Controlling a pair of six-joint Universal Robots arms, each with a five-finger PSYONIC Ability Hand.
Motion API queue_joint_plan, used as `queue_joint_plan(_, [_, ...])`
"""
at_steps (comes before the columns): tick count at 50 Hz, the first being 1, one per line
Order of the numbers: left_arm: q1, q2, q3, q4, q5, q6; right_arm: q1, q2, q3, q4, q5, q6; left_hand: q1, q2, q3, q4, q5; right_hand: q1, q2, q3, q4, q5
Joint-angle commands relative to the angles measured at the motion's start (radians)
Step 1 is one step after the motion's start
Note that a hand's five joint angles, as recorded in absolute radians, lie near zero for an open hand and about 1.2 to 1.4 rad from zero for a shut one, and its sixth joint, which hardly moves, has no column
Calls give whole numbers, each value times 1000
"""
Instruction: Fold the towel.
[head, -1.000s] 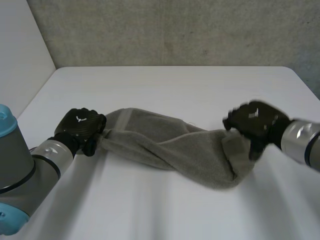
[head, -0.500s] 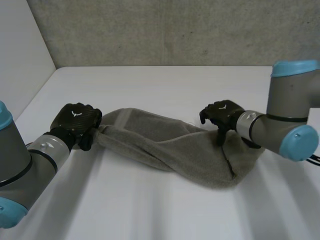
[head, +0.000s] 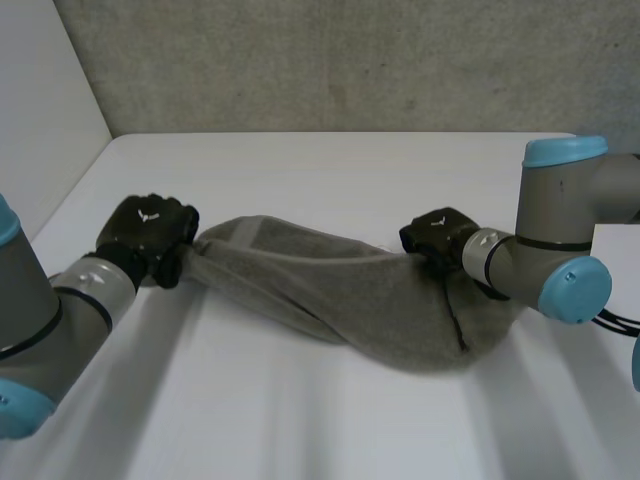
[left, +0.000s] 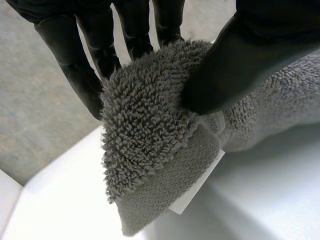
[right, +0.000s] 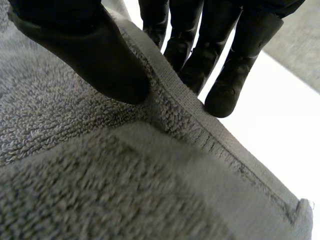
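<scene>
A grey towel (head: 340, 295) lies bunched in a long roll across the white table (head: 330, 170), stretched between my two hands. My left hand (head: 150, 235) is shut on the towel's left end; its wrist view shows the thumb (left: 235, 65) pressing a towel corner (left: 150, 135) with a white label against the fingers (left: 75, 65). My right hand (head: 437, 236) is shut on the towel's far edge near the right end. In the right wrist view the thumb (right: 95, 55) lies on top of the hemmed edge (right: 200, 120) and the fingers (right: 225, 75) are behind it.
A grey wall (head: 350, 60) runs behind the table's far edge. A white panel (head: 40, 110) stands at the left side. Bare tabletop lies in front of the towel and behind it.
My right hand swung from the towel's right end inward to its far edge and closed on the hem. My left hand kept its grip and shifted slightly up and left.
</scene>
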Motion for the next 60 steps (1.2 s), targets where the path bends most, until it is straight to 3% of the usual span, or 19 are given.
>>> queue_joint_plan(1, [12,-66,173,75,-13,-41,0,-56,-120,-158,109,-16,-20,-92,-148,-127,-249,75,88,68,58,64])
queue_joint_plan(4, [14,-93,329,92,-18,-110,0,-102,-122,-273,152,-21,-20,-92,-148,-127,-249,75,88,68,58,64])
queue_joint_plan(6, [19,-100,420,96,-21,-157,3,-220,-47,-562,204,-17,-20,-92,-148,-127,-249,75,88,68,58,64])
queue_joint_plan(7, [25,-109,512,96,-35,-213,3,-220,-47,-563,204,-17,-20,-92,-148,-127,-249,75,88,68,58,64])
queue_joint_plan(9, [34,-119,585,97,-60,-277,3,-345,59,-791,209,-17,-20,-92,-148,-127,-249,75,88,68,58,64])
queue_joint_plan(11, [45,-132,644,96,-81,-334,2,-390,99,-830,201,-19,-20,-92,-148,-127,-249,75,88,68,58,64])
queue_joint_plan(13, [51,-138,695,96,-87,-418,0,-418,122,-832,194,-14,-20,-92,-148,-127,-249,75,88,68,58,64])
queue_joint_plan(16, [54,-139,677,96,-65,-457,0,-433,157,-801,174,-14,-20,-92,-148,-127,-249,75,88,68,58,64])
queue_joint_plan(25, [43,-166,493,105,-25,-450,0,-423,269,-545,95,-24,-20,-92,-148,-127,-249,75,88,68,58,64])
queue_joint_plan(30, [37,-182,367,100,10,-376,-3,-392,350,-418,92,-56,-20,-92,-148,-127,-249,75,88,68,58,64])
queue_joint_plan(32, [48,-195,275,99,42,-269,-3,-377,383,-381,95,-80,-20,-92,-148,-127,-249,75,88,68,58,64])
queue_joint_plan(33, [48,-195,275,99,42,-269,-10,-366,424,-353,95,-106,-20,-92,-148,-127,-249,75,88,68,58,64])
queue_joint_plan(35, [64,-195,177,93,68,-149,-15,-360,473,-341,94,-132,-20,-92,-148,-127,-249,75,88,68,58,64])
queue_joint_plan(38, [78,-193,124,93,79,-91,-15,-358,561,-353,86,-168,-20,-92,-148,-127,-249,75,88,68,58,64])
queue_joint_plan(43, [117,-182,-21,91,132,105,-15,-361,651,-397,88,-183,-34,-106,-163,-141,-264,75,88,68,58,64])
queue_joint_plan(52, [123,-144,-77,85,151,178,-1,-374,737,-443,88,-183,-181,-253,-309,-288,-410,75,88,68,58,64])
queue_joint_plan(57, [131,-63,-107,80,149,176,2,-380,747,-459,89,-185,-568,-639,-696,-675,-797,75,88,68,58,64])
queue_joint_plan(60, [131,-14,-118,82,149,166,2,-380,747,-459,89,-185,-659,-731,-787,-766,-888,75,88,68,58,64])
